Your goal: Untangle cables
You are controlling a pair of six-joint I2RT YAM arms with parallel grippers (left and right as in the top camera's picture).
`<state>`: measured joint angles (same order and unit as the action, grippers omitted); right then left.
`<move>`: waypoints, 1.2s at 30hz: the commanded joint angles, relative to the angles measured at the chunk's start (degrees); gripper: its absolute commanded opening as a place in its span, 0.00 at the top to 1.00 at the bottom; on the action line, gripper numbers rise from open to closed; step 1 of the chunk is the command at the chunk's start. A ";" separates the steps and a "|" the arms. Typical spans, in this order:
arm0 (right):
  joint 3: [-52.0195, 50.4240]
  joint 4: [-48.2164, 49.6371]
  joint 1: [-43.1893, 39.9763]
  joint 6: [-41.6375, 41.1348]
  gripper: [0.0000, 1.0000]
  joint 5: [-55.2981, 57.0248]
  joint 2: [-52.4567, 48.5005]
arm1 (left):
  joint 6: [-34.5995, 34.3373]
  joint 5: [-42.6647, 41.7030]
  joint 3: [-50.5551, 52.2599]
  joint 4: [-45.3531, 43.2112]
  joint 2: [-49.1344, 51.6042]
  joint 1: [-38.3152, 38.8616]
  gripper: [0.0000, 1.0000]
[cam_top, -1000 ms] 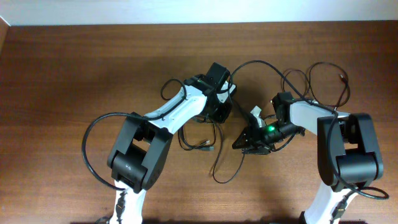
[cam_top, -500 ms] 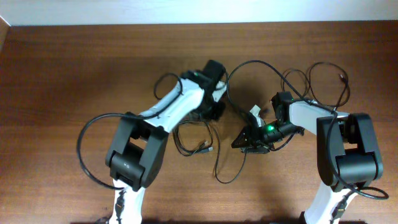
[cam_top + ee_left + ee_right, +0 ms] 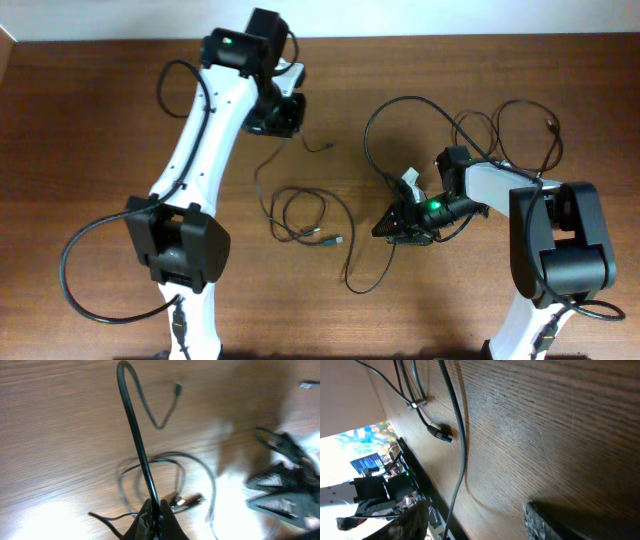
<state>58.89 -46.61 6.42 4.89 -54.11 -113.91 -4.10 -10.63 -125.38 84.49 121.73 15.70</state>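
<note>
Black, thin and limp, the cables (image 3: pixel 272 218) sprawl in loose loops across the wood-grain bench (image 3: pixel 100 150). They look light and slippery, best pinched near a plug.

Left wrist: the left end effector (image 3: pixel 155 519) pinches one glossy strand.

Right wrist: the right end effector (image 3: pixel 477 517) is spread, gripping nothing visible.

No lettering, label, brand or number can be read on the desk (image 3: pixel 90 130) or the cables (image 3: pixel 300 215); a small lit screen (image 3: pixel 369 463) at the lower left of the right wrist view may carry writing, but it is too blurred to tell.
</note>
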 commanded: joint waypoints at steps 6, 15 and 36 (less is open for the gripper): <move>-0.61 0.44 0.00 0.72 0.38 2.32 -0.68 | -5.51 13.09 9.05 -1.64 0.22 -1.51 0.95; -2.51 3.96 0.00 0.68 0.38 2.40 -0.68 | -5.53 13.03 26.43 -11.41 0.22 -1.51 0.59; -2.62 11.54 9.29 -11.54 0.57 10.82 -0.66 | -19.23 16.94 24.76 -13.88 0.09 -12.59 0.24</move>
<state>57.10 -36.21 14.31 -4.29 -52.82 -113.40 -20.71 5.21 -102.94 72.36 121.75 4.01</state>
